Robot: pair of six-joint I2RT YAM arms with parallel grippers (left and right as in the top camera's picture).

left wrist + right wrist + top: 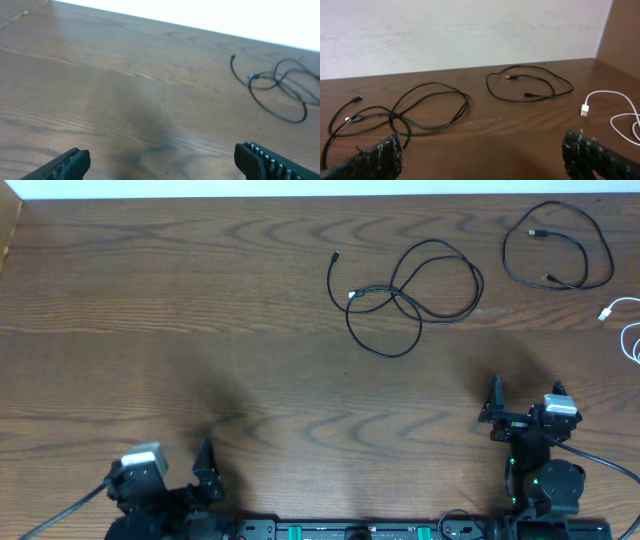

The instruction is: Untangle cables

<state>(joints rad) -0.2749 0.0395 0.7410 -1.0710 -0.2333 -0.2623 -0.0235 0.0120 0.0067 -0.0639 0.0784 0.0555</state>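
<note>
black cables [397,292], white cable [585,109], brown woodgrain table [200,300]

No readable text, label, brand, number or sign anywhere in view.

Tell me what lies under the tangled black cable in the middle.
Only the wooden table shows under the tangled black cable; where its loops cross, one strand covers another. Nothing else is hidden there.

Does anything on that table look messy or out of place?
The thin black cable right of centre lies in loops crossing over itself, looking tangled. The other black cable, far right, forms one tidy loop; the white cable leaves the picture at right.
</note>
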